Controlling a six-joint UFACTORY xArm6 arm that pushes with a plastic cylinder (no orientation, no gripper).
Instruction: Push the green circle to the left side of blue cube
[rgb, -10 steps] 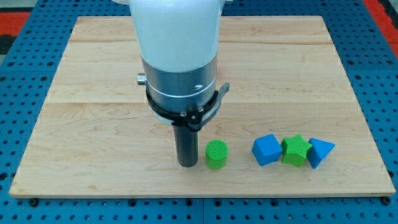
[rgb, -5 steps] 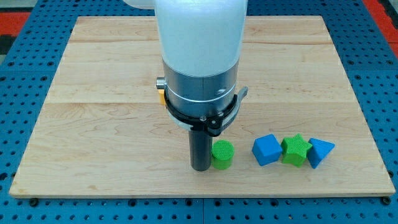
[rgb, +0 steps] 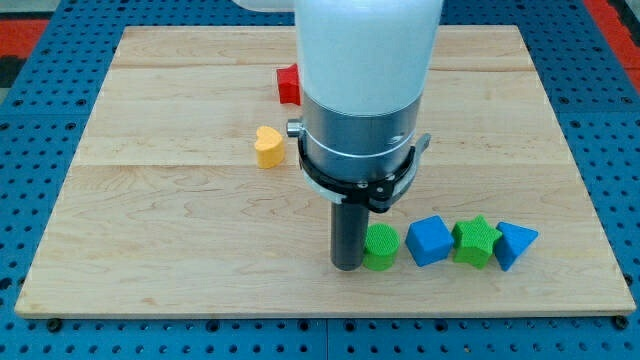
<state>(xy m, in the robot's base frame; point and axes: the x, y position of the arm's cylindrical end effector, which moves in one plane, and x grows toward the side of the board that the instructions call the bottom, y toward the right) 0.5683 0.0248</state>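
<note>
Tip (rgb: 349, 266) pressed against green circle (rgb: 380, 248) from its left, low centre of frame; blue cube (rgb: 430, 241) just right; rod has no claw.

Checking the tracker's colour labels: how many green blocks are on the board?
2. The green circle sits between my tip and the blue cube; the green star is right of that cube. The arm may hide others.
</note>
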